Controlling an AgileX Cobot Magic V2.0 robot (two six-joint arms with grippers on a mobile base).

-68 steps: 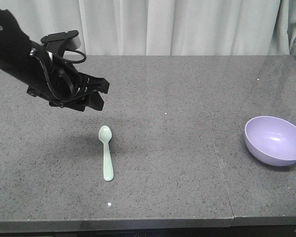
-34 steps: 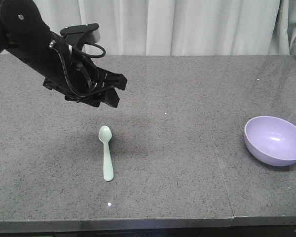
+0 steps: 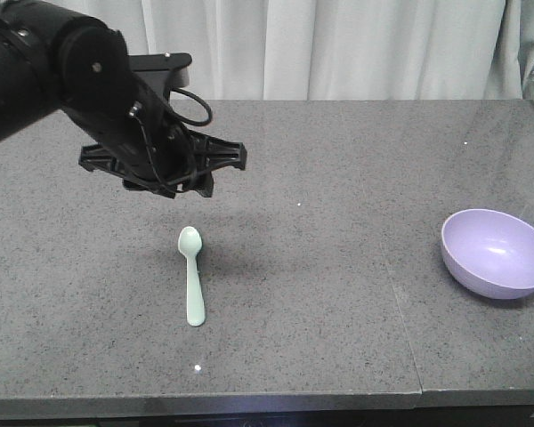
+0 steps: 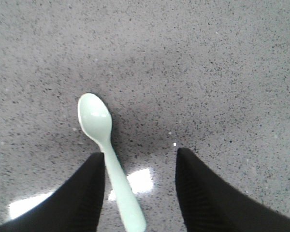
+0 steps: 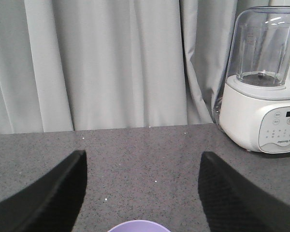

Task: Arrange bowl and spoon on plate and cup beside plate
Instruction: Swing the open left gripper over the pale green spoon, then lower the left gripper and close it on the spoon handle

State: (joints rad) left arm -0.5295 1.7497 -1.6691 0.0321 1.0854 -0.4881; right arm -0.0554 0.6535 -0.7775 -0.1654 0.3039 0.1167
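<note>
Left wrist-mounted view showed the left hand (image 4: 139, 155), spread apart, hovering over the mint-green spoon (image 4: 97, 123); the right hand (image 5: 142, 159), also apart, hung near the lavender bowl (image 5: 139, 226), well right of the spoon.

It's a dark grey speckled stone countertop (image 3: 338, 178) with pale pleated curtains (image 3: 338, 44) all along the back. A white appliance (image 5: 263, 82) with a clear jug sits by them.

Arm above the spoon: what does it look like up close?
The left arm is bulky, rounded and matte black, with thin black cables looping along it and a small box mounted on top. Its pincer has two black fingers with finely ribbed inner faces.
</note>
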